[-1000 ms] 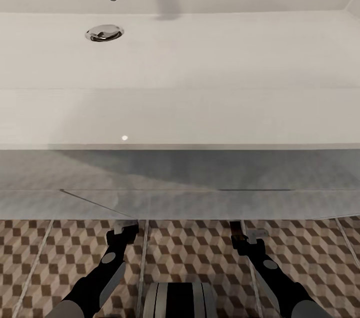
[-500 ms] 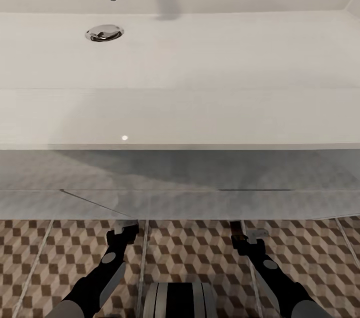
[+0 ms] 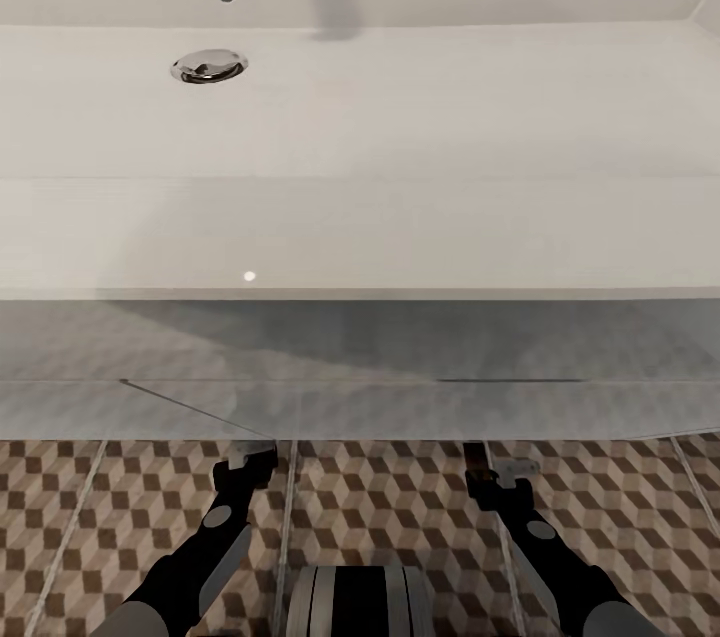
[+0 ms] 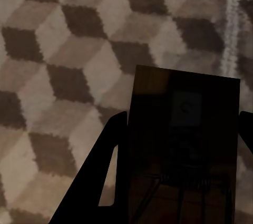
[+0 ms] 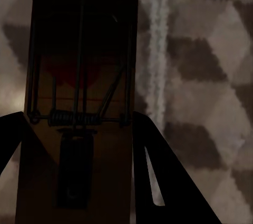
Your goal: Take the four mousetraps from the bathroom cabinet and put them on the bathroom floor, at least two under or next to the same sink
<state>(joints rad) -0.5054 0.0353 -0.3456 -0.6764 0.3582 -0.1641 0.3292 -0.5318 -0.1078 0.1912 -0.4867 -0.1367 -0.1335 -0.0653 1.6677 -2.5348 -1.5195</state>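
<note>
My left jaws point(image 3: 252, 458) hang low over the bathroom floor point(image 3: 390, 507), right at the front edge of the sink point(image 3: 360, 227). From the left wrist I see a mousetrap point(image 4: 182, 145) clamped between the two fingers, a dark brown board held flat over the cube-patterned tiles with a grout line just beside it. I cannot tell whether the board is touching the tile or is a little above it.

In the middle of my head view, the white basin spreads wide above both arms, its drain point(image 3: 208, 66) off to the left, and the tiles run under its shadowed underside.

My right jaws point(image 3: 497, 477) sit near the same front edge, also low. The right wrist shows a second mousetrap point(image 5: 79, 103) gripped between those fingers, with its spring coil and wire bar plain on the wood and a grout line running alongside.

So I judge this is the placing step: two traps carried to the sink, both still in my grip. The next move calls for lowering each board until it rests flat on the tile, close against or under the basin, then letting go gently and drawing back without dragging the boards. The other two traps are yet to be dealt with, as far as I can judge.
</note>
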